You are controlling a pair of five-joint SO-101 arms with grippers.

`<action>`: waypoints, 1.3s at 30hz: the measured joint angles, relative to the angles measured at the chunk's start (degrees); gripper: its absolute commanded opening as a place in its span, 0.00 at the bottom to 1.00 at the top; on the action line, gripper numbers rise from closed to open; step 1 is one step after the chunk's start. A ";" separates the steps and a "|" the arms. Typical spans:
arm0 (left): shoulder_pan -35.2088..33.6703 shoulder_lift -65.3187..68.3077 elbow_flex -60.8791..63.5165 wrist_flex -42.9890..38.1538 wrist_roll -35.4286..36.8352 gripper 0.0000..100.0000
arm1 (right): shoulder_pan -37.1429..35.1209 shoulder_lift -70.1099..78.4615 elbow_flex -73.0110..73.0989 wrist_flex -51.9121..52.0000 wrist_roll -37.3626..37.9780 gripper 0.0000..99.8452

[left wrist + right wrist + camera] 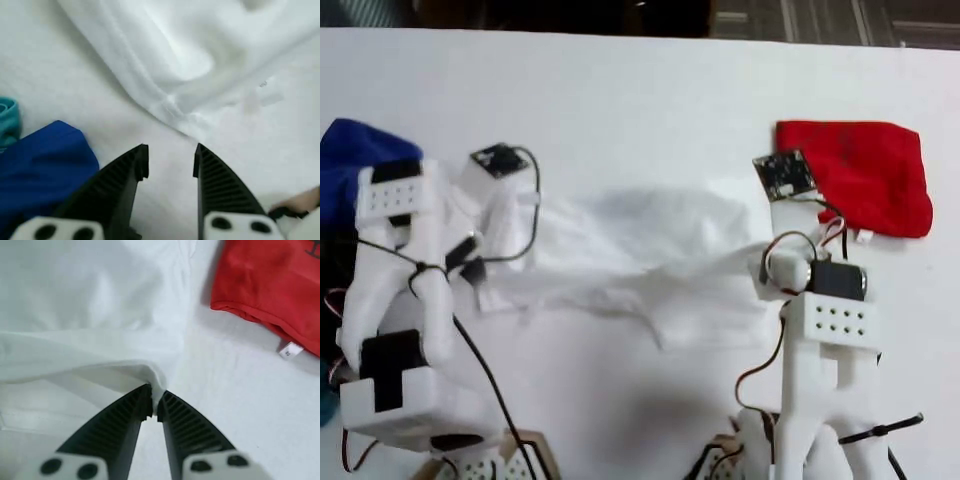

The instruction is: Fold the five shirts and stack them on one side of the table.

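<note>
white shirt (640, 245) lies crumpled, pinched by right end effector (154, 407).

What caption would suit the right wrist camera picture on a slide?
Right gripper pinching an edge of the white shirt, the red shirt lying nearby on the table.

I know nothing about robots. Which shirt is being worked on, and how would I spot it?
On the white table, look at the middle: a white shirt lies rumpled and spread out there. The right hand is shut on its edge. Its neighbours, a red shirt and a blue shirt, lie compact at the table's opposite sides.
</note>
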 measured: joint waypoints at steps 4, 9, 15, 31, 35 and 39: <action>3.16 0.18 -2.02 8.26 0.00 0.17 | 0.00 0.00 0.00 -0.70 0.00 0.02; 8.53 0.44 0.44 6.33 0.00 0.17 | 0.00 0.00 0.00 -0.70 0.00 0.02; 9.93 0.44 10.37 -5.01 -1.49 0.17 | 0.00 0.00 0.00 -0.70 0.00 0.02; 3.08 3.34 16.26 -16.00 -7.30 0.17 | 0.00 0.00 0.00 -0.70 0.00 0.02; 3.16 7.21 15.12 -16.09 -7.30 0.17 | 0.00 0.00 0.00 -0.70 0.00 0.02; 3.08 9.85 13.54 -16.26 -7.30 0.17 | 0.00 0.00 0.00 -0.70 0.00 0.02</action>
